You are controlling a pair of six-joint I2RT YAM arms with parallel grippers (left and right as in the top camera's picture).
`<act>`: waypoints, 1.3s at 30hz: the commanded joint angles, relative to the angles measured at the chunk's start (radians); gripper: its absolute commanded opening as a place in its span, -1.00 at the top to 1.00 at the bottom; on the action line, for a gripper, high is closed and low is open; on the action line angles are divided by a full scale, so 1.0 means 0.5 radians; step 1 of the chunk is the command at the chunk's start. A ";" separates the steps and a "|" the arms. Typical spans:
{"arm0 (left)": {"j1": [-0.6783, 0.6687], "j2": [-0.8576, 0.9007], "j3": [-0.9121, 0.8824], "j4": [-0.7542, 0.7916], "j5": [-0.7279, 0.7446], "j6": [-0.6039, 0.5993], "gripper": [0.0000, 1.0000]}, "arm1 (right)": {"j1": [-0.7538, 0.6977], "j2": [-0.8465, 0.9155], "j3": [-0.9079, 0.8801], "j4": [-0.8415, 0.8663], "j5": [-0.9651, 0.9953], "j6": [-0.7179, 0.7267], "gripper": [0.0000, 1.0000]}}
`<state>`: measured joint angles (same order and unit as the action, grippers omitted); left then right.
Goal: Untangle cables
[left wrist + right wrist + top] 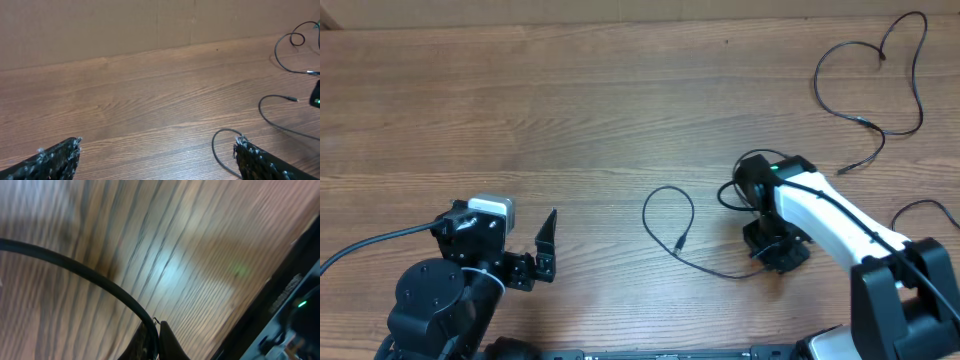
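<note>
One thin black cable [668,215] lies at the table's middle as an open loop with a small plug at its end, and it runs right to my right gripper [772,255]. The right gripper is shut on this cable; the right wrist view shows the cord [90,275] pinched between the fingertips [156,330] close above the wood. A second thin black cable [880,85] lies apart at the far right in a wide loop. My left gripper [545,250] is open and empty at the front left; its tips frame bare wood [155,155], with the first cable's loop [220,145] beside the right finger.
The table is brown wood. Thicker black wires [370,245] [920,210] run off the left arm's wrist and the right arm. A cardboard-coloured wall [100,25] stands behind the table in the left wrist view.
</note>
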<state>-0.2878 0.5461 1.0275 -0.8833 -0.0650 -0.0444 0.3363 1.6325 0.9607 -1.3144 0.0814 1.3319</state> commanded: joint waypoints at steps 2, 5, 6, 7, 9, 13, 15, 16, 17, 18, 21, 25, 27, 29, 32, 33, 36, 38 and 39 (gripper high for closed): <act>0.007 -0.002 0.005 0.018 -0.026 0.045 -0.99 | -0.074 -0.217 0.026 -0.056 0.257 -0.010 0.93; 0.007 -0.002 0.005 0.018 -0.026 0.045 -0.99 | -0.140 -0.323 0.026 -0.117 0.333 -0.011 0.93; 0.007 -0.002 0.005 0.018 -0.026 0.045 -0.99 | -0.166 -0.353 0.026 -0.137 0.363 -0.011 0.93; 0.007 -0.002 0.005 0.019 -0.026 0.045 -0.99 | -0.198 -0.388 0.026 -0.156 0.395 -0.011 0.93; 0.007 -0.002 0.005 0.019 -0.025 0.045 -0.99 | -0.253 -0.431 0.026 -0.179 0.448 -0.013 0.93; 0.007 0.010 0.005 0.027 -0.026 0.045 -0.99 | -0.423 -0.520 0.026 -0.210 0.542 -0.132 0.93; 0.007 0.021 0.004 0.028 -0.026 0.045 -0.99 | -0.502 -0.542 0.026 -0.210 0.586 -0.205 0.93; 0.007 0.027 0.004 0.028 -0.026 0.045 -0.99 | -0.545 -0.550 0.026 -0.209 0.605 -0.233 0.93; 0.007 0.036 0.004 0.033 -0.025 0.045 -0.99 | -0.614 -0.555 0.026 -0.195 0.627 -0.304 0.93; 0.007 0.046 0.004 0.036 -0.025 0.045 -0.99 | -0.658 -0.555 0.026 -0.175 0.632 -0.367 0.93; 0.007 0.096 0.004 0.045 -0.025 0.045 -1.00 | -0.873 -0.555 0.026 -0.050 0.629 -0.622 0.93; 0.007 0.143 0.004 0.048 -0.025 0.045 -0.99 | -1.114 -0.555 0.026 -0.004 0.627 -0.693 0.93; 0.007 0.166 0.004 0.049 -0.025 0.045 -0.99 | -1.292 -0.555 0.026 0.010 0.597 -0.695 0.93; 0.007 0.185 0.004 0.050 -0.025 0.045 -1.00 | -1.460 -0.555 0.026 0.060 0.493 -0.819 0.93; 0.007 0.198 0.004 0.063 -0.025 0.044 -0.99 | -1.592 -0.555 0.026 0.136 0.342 -0.978 0.93; 0.007 0.200 0.004 0.070 -0.025 0.044 -0.99 | -1.598 -0.555 0.026 0.151 0.314 -1.009 0.93; 0.007 0.200 0.004 0.101 -0.024 0.044 -0.99 | -1.586 -0.555 0.025 0.203 0.231 -1.112 0.93; 0.007 0.200 0.004 0.116 -0.024 0.044 -0.99 | -1.578 -0.555 0.025 0.220 0.229 -1.112 0.93; 0.007 0.200 0.004 0.117 -0.024 0.044 -1.00 | -1.579 -0.555 0.025 0.227 0.228 -1.112 0.93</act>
<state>-0.2878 0.6445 1.0275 -0.8326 -0.0650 -0.0448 -0.4564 1.3735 0.9607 -1.2121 0.2268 0.8185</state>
